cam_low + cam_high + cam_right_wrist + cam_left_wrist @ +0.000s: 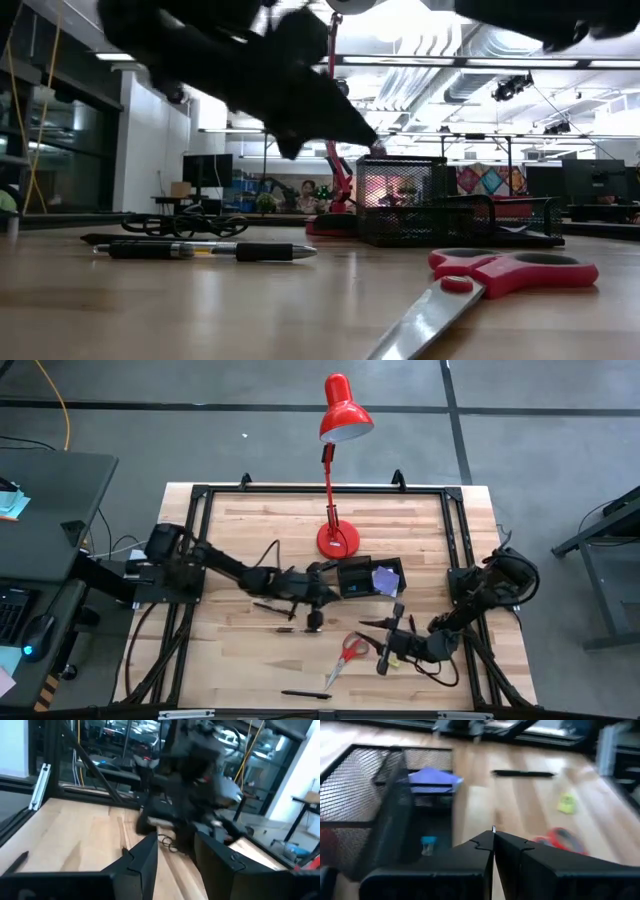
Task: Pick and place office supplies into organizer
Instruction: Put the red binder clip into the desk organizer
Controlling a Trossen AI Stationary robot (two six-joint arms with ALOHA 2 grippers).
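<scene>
**One pad filed, most supplies still loose**

From my station, the pale wood-plank surface [240, 660] carries everything. The black mesh organizer [372, 578] sits beside the red lamp [337, 540], with a purple sticky pad [385, 577] inside. Still out: red-handled scissors [347, 654] with steel blades, thin black pens [305, 695], a yellow-green piece [566, 803]. My left gripper [318, 618] hangs near the organizer, fingers pressed together on something small. My right gripper [392, 622] hovers by the scissors, fingers part-open, holding nothing I can see.
</scene>
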